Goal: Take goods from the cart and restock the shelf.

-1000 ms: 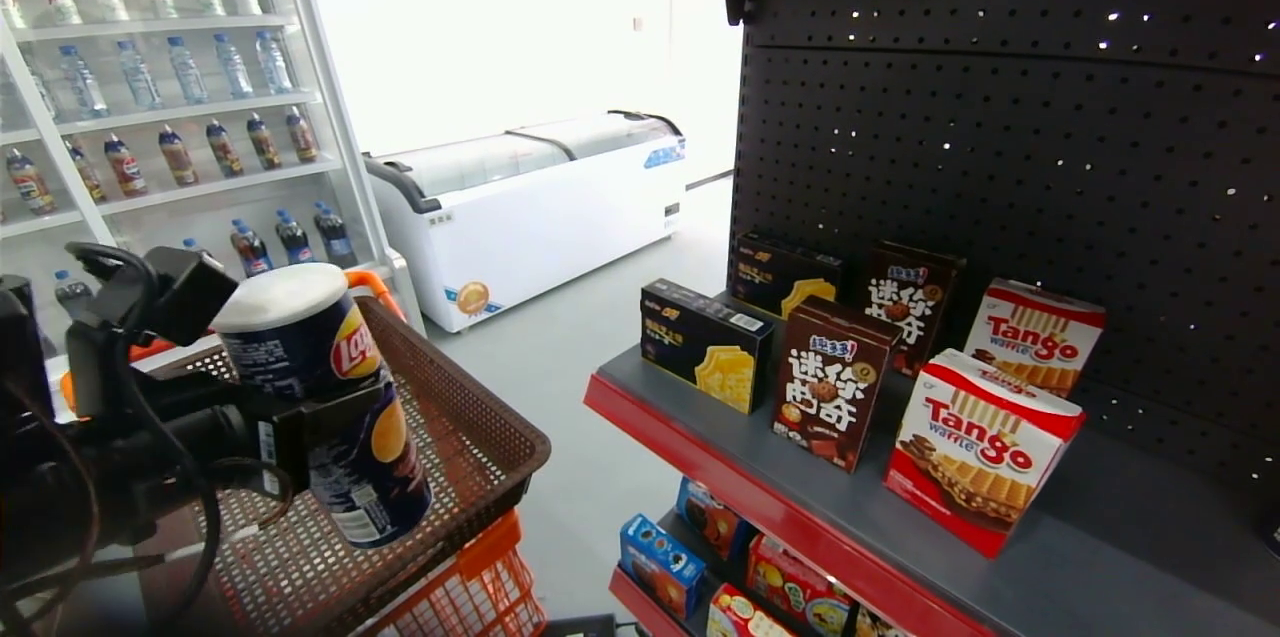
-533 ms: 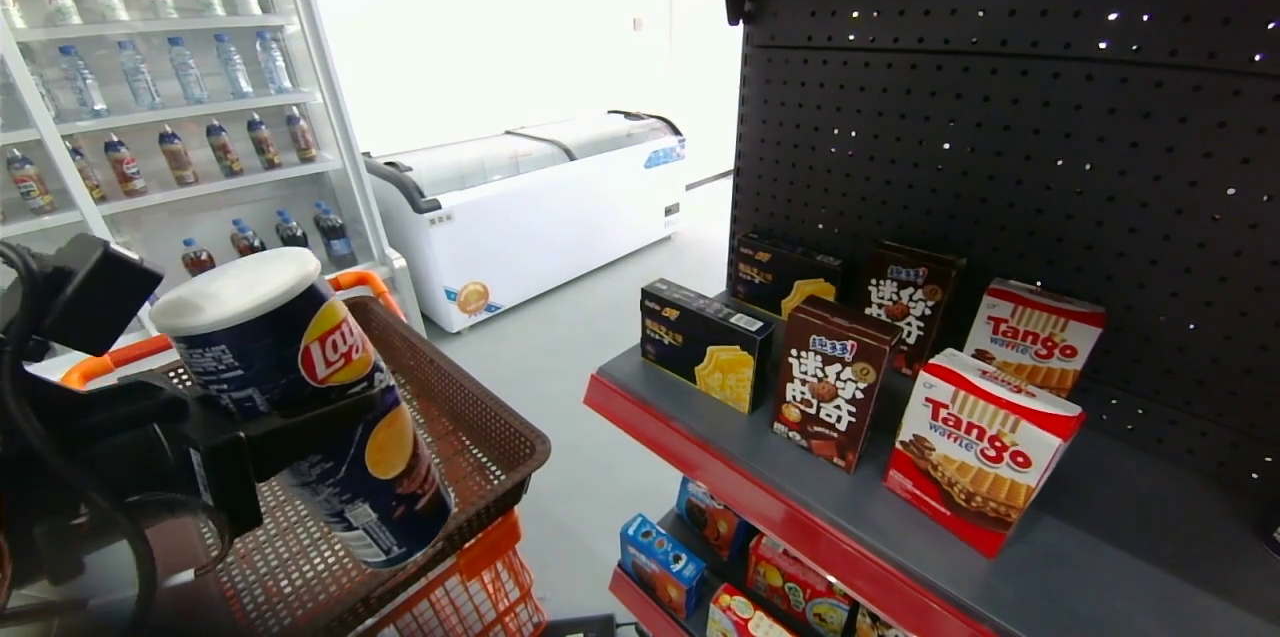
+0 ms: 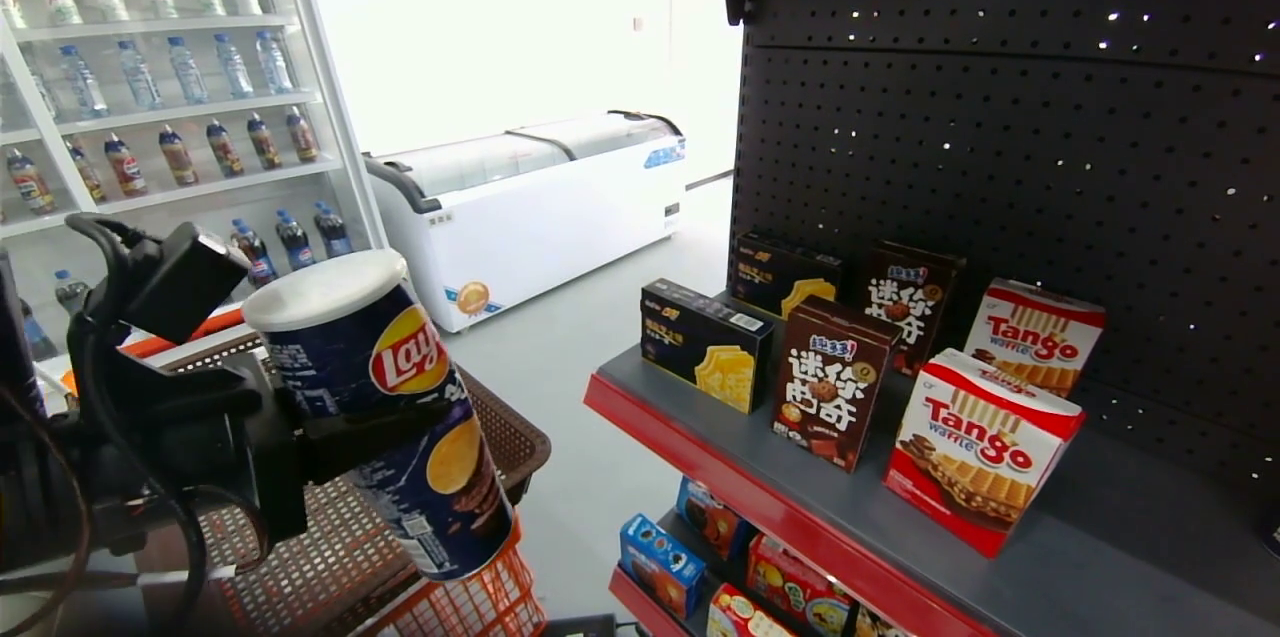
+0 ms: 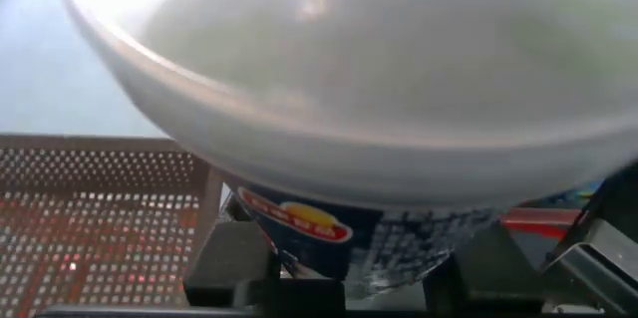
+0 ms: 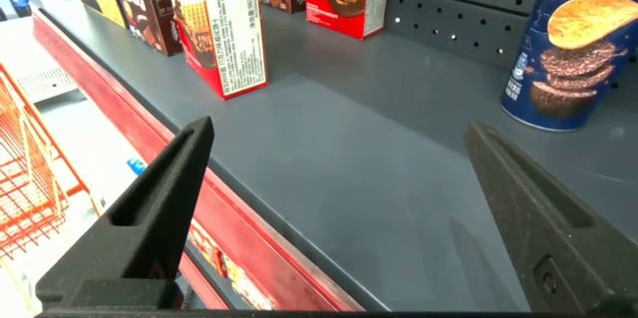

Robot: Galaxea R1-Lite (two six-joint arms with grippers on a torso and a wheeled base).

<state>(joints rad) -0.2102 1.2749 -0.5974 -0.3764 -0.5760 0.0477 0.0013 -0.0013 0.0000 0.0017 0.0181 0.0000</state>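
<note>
Over the cart [image 3: 340,557] — left gripper [image 3: 395,432] has swung the can [image 3: 345,357] rightward

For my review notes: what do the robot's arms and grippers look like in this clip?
The left gripper is matte black and blocky, with a boxy black camera module mounted above it and thick black cables looping along the arm. The right gripper has two black, wedge-shaped fingers with a grainy matte surface.
</note>
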